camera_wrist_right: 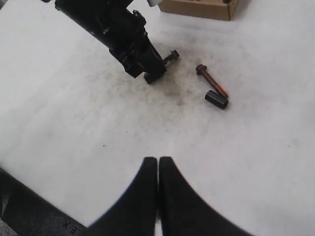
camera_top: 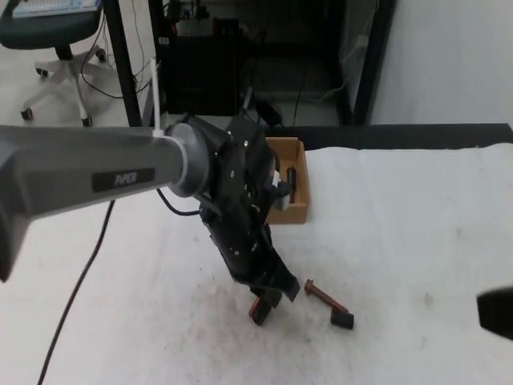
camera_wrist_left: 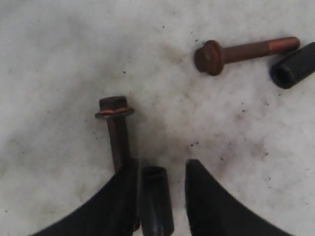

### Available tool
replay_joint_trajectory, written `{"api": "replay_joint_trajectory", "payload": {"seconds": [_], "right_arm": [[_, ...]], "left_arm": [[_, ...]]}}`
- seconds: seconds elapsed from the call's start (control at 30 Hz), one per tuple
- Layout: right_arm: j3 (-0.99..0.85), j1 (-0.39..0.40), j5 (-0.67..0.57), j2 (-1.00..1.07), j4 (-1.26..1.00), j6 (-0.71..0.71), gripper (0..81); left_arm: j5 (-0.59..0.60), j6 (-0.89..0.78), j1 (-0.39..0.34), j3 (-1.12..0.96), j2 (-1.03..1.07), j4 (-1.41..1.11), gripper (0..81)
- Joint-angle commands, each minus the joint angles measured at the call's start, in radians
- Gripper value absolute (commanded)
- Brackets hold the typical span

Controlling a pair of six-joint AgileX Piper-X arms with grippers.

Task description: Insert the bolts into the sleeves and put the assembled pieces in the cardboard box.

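Observation:
My left gripper [camera_wrist_left: 161, 168] is down on the white cloth, open, with a black sleeve [camera_wrist_left: 156, 204] lying between its fingers; a gap shows on one side of the sleeve. A copper bolt [camera_wrist_left: 115, 125] lies beside one finger, its shank running under the fingertip. A second bolt [camera_wrist_left: 246, 51] and a second black sleeve [camera_wrist_left: 293, 66] lie farther off, also seen as the bolt [camera_top: 325, 294] and sleeve [camera_top: 342, 319] in the high view. My right gripper [camera_wrist_right: 157, 169] hovers shut over bare cloth with nothing in it. The cardboard box [camera_top: 290, 210] stands behind the left gripper [camera_top: 264, 303].
A white cloth [camera_top: 417, 233] covers the bench, with open room to the right and left of the parts. The left arm [camera_top: 88, 172] stretches across the left half of the high view. Dark items lie inside the box. A dark part of the right arm [camera_top: 497, 313] shows at the right edge.

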Motion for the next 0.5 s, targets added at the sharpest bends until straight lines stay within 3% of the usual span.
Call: {"api": "replay_joint_trajectory", "payload": {"seconds": [0.0,0.47], "right_arm": [[0.003,-0.002,-0.003,-0.008,0.029,0.008,0.8],[0.003,-0.002,-0.007,-0.008,0.048,0.008,0.8]], "left_arm": [[-0.081,-0.019,-0.003,-0.015,-0.008,0.007,37.6],[-0.109,-0.019,-0.003,-0.015,0.040,-0.046,37.6]]}}
